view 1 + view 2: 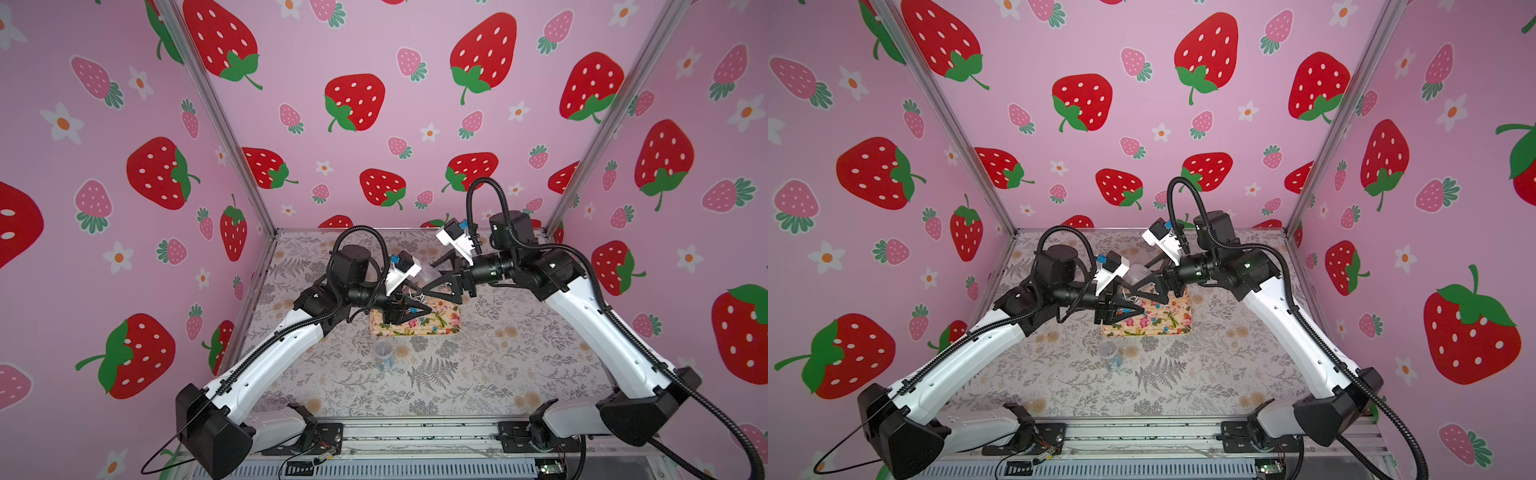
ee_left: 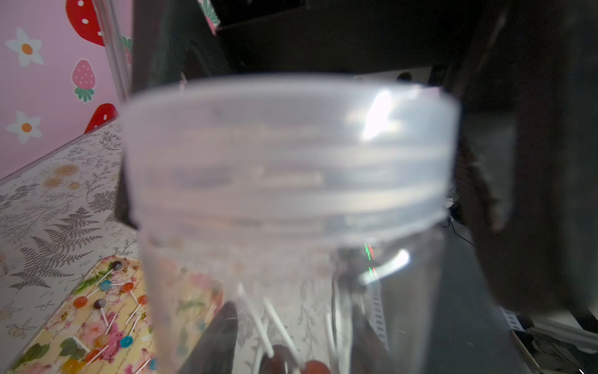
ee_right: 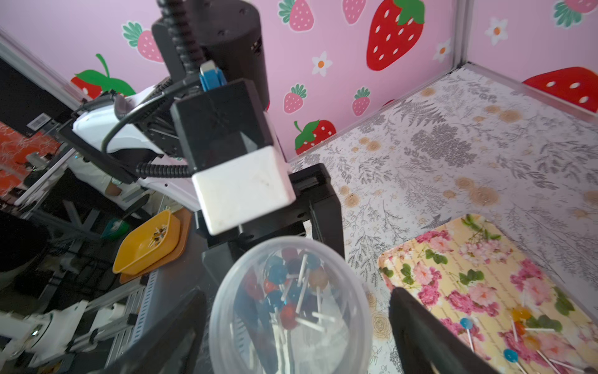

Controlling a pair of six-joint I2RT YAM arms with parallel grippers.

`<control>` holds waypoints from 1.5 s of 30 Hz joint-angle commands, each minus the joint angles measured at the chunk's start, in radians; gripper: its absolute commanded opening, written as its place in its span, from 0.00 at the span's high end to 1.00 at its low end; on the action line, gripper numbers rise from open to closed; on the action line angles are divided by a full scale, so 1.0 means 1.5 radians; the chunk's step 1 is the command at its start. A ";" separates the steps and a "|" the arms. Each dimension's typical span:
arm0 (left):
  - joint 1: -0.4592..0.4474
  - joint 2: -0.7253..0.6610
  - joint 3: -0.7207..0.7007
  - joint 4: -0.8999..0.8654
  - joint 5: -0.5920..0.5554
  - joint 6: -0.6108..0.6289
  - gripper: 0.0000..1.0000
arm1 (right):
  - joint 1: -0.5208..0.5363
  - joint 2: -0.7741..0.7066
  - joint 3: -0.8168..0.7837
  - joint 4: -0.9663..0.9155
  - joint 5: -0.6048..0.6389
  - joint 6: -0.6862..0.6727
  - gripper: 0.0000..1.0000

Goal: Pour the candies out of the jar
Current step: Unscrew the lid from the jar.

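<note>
While left claw [image 1: 415, 308] grips jar [image 1: 428, 273], right claw [image 3: 296, 296] flanks it, jaws apart.

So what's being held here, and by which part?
The left hand is shut on the clear jar, gripping its body at the end where the candies lie. The right hand stands open around the wider ribbed end, not gripping.
</note>
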 commanded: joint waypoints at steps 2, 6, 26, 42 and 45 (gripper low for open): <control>-0.007 -0.027 -0.037 0.105 -0.075 -0.035 0.66 | 0.001 -0.056 -0.059 0.192 0.114 0.157 0.08; -0.012 -0.029 -0.045 0.121 -0.101 -0.038 0.66 | 0.000 -0.065 -0.071 0.224 0.205 0.220 0.09; -0.020 -0.037 -0.048 0.124 -0.146 -0.024 0.66 | 0.029 -0.050 -0.096 0.245 0.210 0.267 0.12; -0.020 -0.039 -0.047 0.117 -0.154 -0.020 0.66 | 0.043 -0.059 -0.102 0.231 0.188 0.256 0.13; -0.020 -0.038 -0.046 0.117 -0.154 -0.019 0.66 | 0.043 -0.063 -0.108 0.231 0.184 0.256 0.14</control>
